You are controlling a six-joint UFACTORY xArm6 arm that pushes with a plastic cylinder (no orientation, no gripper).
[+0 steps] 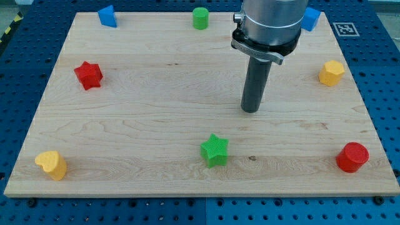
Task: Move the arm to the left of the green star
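The green star [215, 150] lies on the wooden board [156, 106] near the view's bottom, about at the middle. My tip [250, 110] rests on the board above and to the right of the star, clearly apart from it. The rod hangs from the arm's grey body at the view's top.
A red star [89, 75] lies at the left. A yellow block [52, 165] sits at the bottom left, a red cylinder [352, 157] at the bottom right, a yellow block [331, 73] at the right. A blue block [107, 16], a green cylinder [200, 18] and another blue block [310, 19] line the top edge.
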